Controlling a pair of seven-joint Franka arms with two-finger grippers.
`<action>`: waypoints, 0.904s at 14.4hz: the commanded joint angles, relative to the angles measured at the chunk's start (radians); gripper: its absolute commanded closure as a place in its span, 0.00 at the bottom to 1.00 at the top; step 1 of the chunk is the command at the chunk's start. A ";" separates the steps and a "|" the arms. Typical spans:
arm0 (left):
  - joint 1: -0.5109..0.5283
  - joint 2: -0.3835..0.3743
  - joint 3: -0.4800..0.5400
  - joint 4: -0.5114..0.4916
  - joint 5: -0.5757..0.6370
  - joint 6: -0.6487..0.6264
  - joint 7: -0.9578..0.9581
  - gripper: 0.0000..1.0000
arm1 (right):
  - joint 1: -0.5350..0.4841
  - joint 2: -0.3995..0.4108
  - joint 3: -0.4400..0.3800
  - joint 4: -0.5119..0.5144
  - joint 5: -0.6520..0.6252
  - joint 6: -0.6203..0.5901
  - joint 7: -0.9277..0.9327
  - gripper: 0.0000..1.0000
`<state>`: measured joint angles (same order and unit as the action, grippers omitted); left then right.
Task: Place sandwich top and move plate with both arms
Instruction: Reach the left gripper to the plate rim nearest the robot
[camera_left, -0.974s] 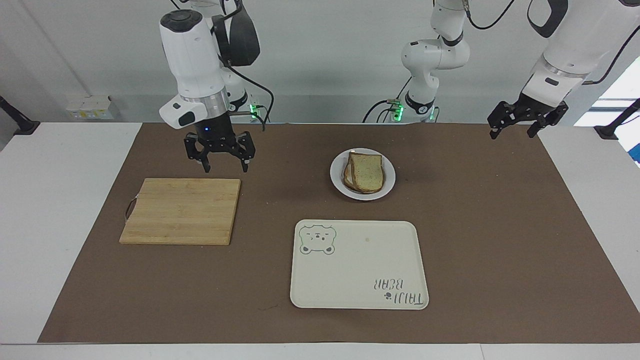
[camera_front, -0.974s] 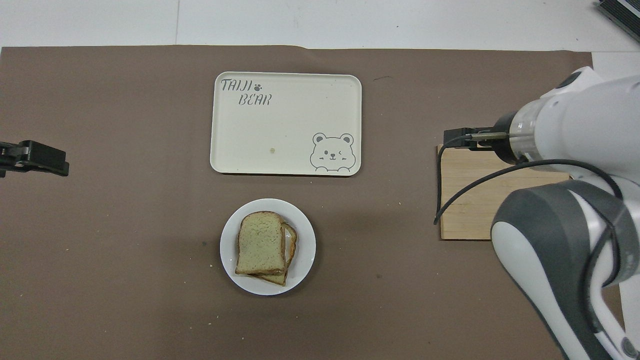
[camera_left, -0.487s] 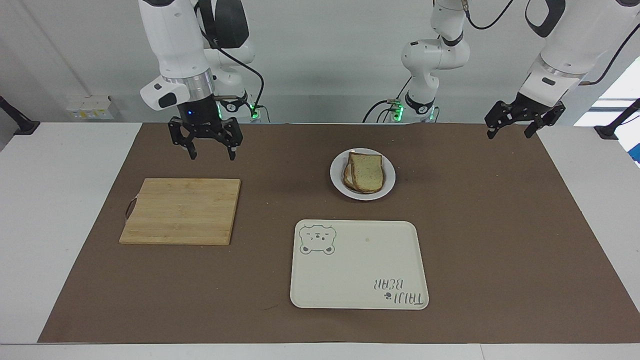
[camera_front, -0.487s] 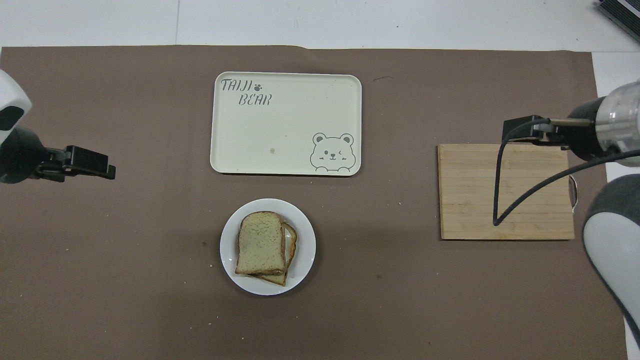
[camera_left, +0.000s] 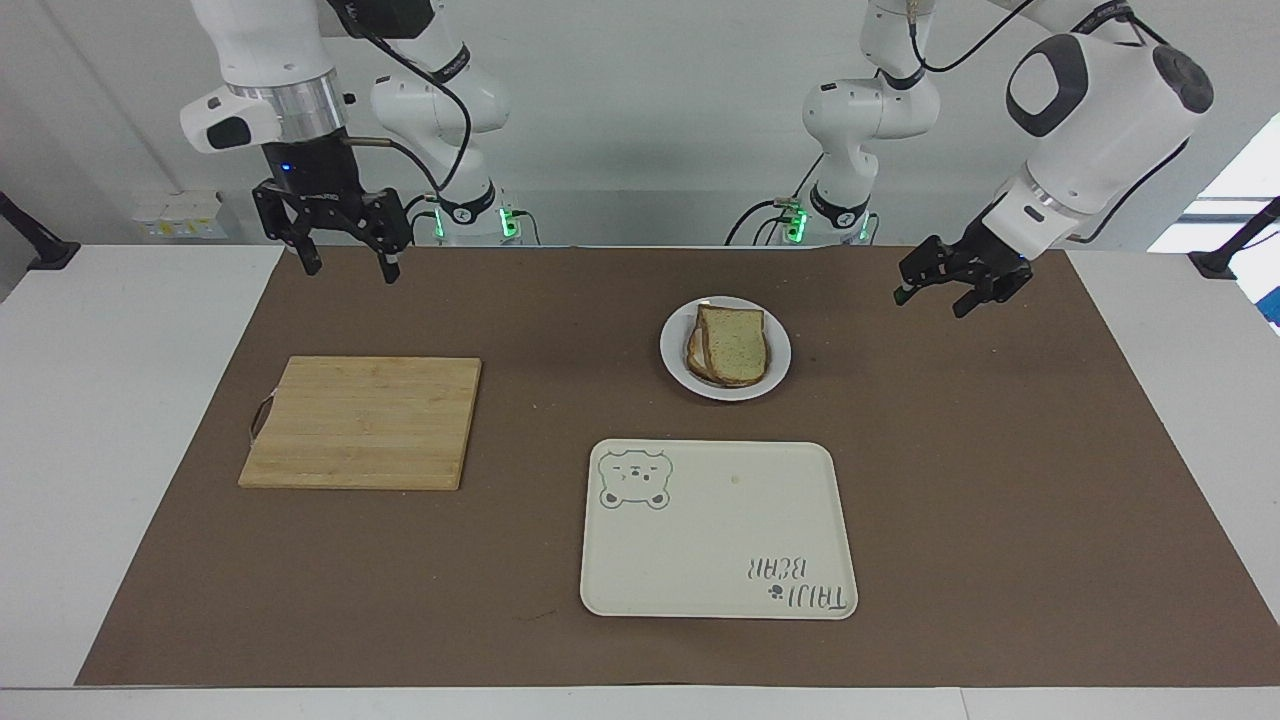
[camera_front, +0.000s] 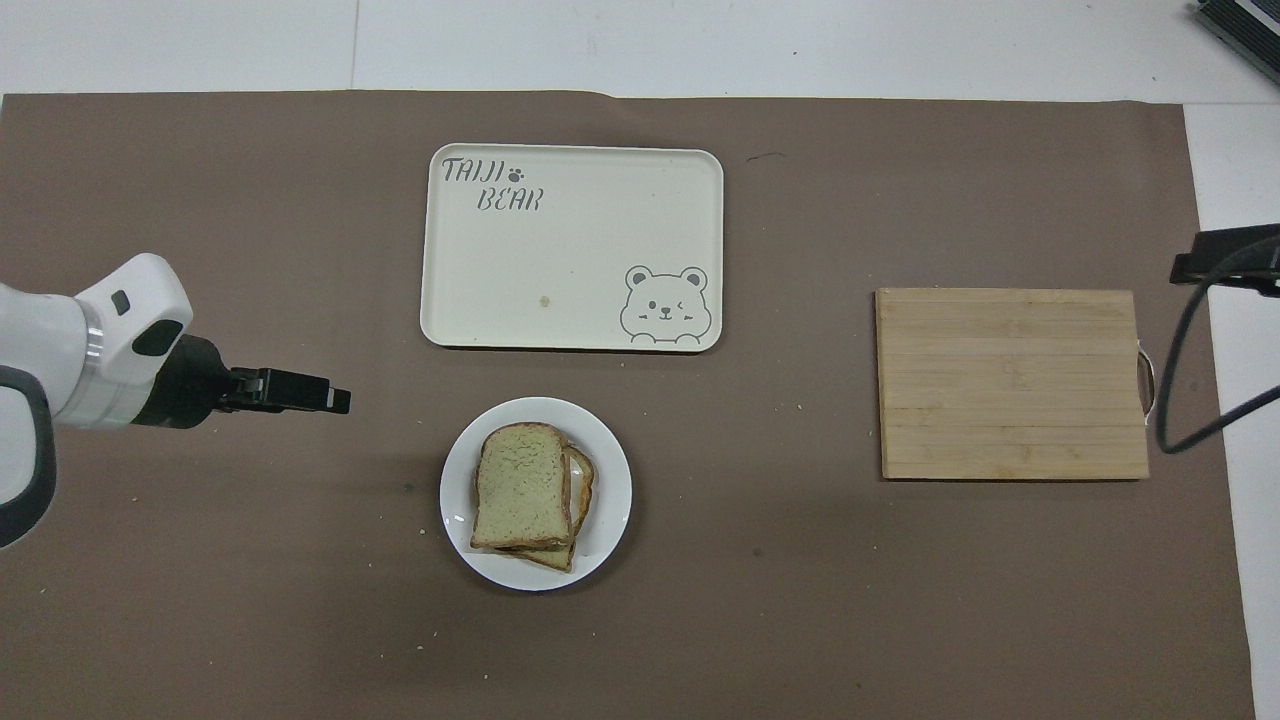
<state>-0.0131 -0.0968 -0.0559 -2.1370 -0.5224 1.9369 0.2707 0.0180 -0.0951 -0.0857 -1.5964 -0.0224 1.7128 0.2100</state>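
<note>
The sandwich top (camera_left: 738, 345) (camera_front: 520, 486), a pale speckled slice with a brown crust, lies slightly askew on another slice on the small white plate (camera_left: 779, 355) (camera_front: 612, 490). My left gripper (camera_left: 934, 300) (camera_front: 300, 390) hangs open and empty above the mat beside the plate, toward the left arm's end, and does not touch it. My right gripper (camera_left: 348, 270) is open and empty, raised over the mat's edge by the right arm's base. In the overhead view only the right gripper's (camera_front: 1225, 268) edge shows.
A cream tray (camera_left: 715, 530) (camera_front: 570, 250) with a bear drawing lies farther from the robots than the plate. A bare wooden cutting board (camera_left: 360, 420) (camera_front: 1010, 385) lies toward the right arm's end. A brown mat (camera_left: 1000, 480) covers the table.
My right gripper has risen and drawn back from the cutting board toward its base. My left gripper has swung in toward the plate. Plate and bread have not moved.
</note>
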 joint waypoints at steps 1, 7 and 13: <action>-0.050 -0.037 0.005 -0.183 -0.123 0.144 0.083 0.00 | -0.009 -0.015 -0.038 -0.002 -0.011 -0.033 -0.084 0.00; -0.146 -0.021 0.005 -0.377 -0.351 0.329 0.210 0.00 | 0.008 -0.009 -0.037 -0.054 -0.013 -0.082 -0.159 0.00; -0.148 -0.001 0.005 -0.434 -0.470 0.332 0.383 0.00 | 0.010 -0.003 -0.029 -0.040 -0.014 -0.157 -0.188 0.00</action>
<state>-0.1451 -0.0896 -0.0603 -2.5495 -0.9669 2.2456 0.6192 0.0331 -0.0929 -0.1204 -1.6386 -0.0225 1.5922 0.0622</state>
